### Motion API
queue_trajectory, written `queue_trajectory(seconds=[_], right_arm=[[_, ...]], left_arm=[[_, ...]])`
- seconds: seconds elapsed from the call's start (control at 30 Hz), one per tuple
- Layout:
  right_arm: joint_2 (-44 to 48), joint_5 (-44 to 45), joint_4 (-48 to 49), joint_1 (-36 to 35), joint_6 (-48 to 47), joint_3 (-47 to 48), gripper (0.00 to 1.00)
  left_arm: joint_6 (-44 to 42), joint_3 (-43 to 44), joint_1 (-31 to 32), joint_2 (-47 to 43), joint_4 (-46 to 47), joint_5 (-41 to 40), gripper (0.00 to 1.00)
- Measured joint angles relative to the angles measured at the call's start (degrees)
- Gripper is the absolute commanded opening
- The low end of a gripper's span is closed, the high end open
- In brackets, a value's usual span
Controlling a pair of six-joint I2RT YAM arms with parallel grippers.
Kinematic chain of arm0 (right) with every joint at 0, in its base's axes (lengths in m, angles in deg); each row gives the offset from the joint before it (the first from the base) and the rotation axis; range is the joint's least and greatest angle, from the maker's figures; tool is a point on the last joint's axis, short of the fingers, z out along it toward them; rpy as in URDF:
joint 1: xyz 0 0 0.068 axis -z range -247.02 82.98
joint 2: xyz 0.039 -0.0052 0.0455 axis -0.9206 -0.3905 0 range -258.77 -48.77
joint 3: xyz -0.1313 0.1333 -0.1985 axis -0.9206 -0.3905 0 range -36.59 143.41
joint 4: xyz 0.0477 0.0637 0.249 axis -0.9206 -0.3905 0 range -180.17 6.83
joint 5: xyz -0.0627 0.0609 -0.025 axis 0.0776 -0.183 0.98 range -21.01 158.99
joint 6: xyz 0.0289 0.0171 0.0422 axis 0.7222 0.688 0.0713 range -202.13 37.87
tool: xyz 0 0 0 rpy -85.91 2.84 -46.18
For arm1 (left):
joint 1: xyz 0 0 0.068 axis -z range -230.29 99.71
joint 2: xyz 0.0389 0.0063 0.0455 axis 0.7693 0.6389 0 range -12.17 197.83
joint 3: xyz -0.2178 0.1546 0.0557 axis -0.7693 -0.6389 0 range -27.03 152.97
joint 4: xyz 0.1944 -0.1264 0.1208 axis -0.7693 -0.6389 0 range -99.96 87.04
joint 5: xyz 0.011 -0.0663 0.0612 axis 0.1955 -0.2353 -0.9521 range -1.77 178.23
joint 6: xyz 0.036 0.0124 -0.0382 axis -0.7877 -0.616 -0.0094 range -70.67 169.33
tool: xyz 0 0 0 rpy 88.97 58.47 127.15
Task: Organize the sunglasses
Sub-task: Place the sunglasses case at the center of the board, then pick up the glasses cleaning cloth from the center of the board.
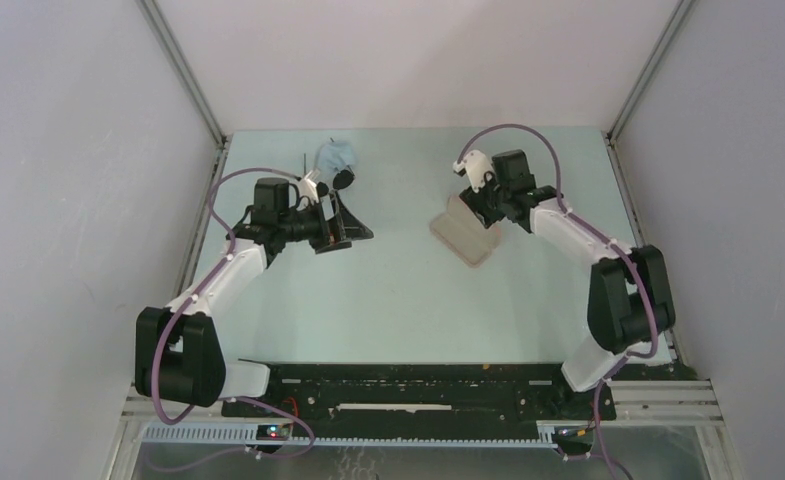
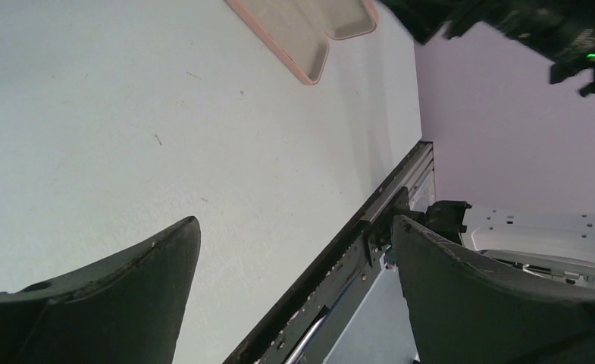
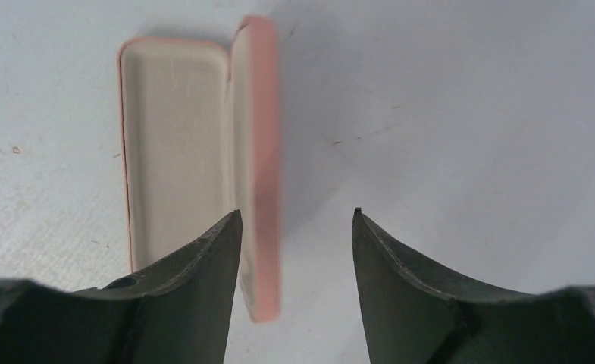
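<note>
An open pink case (image 1: 465,232) lies on the worktop (image 1: 398,300), seemingly awaiting the sunglasses (image 1: 342,180), which rest well left of it; the right gripper (image 3: 294,216) just above it and the left gripper (image 2: 294,227), also well left of it, both gape wide and empty.

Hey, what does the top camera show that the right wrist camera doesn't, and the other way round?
Only the top external view shows the sunglasses next to the light blue cloth at the far left, with the left gripper close by. Only the right wrist view shows that the right gripper is open, and the case's pale lining up close with nothing in it. Both show the pink case lying open on the table.
</note>
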Motion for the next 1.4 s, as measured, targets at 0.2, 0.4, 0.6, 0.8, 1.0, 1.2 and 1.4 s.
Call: queue_trajectory(seconds=[0.2, 0.4, 0.6, 0.8, 1.0, 1.2, 1.4], right_arm=[[11.8, 2.0, 2.7, -0.2, 1.9, 0.0, 0.91], [20.9, 7.4, 4.6, -4.0, 5.9, 0.2, 0.97], [28.1, 7.3, 8.8, -7.9, 19.8, -3.7, 1.0], [32.0, 8.0, 9.9, -9.7, 31.6, -6.3, 1.0], [33.3, 10.2, 7.3, -11.1, 38.8, -11.6, 0.97], [39.4, 14.6, 5.6, -12.0, 44.3, -20.8, 0.97], [42.7, 19.7, 4.0, -12.1, 49.0, -22.1, 0.97]], left_arm=[[-0.7, 0.1, 0.0, -0.8, -2.2, -2.3, 1.0], [-0.5, 5.3, -0.1, -1.1, -6.1, -9.5, 1.0], [-0.9, 21.0, -0.1, 4.4, -15.6, -21.4, 1.0], [-1.6, 35.7, -1.6, 13.1, -23.5, -34.1, 0.97], [-2.8, 54.0, -3.1, 30.5, -27.4, -40.0, 0.9], [-4.1, 73.3, -4.5, 48.5, -30.3, -41.6, 0.8], [-6.0, 79.8, -5.2, 57.9, -28.6, -43.9, 0.73]])
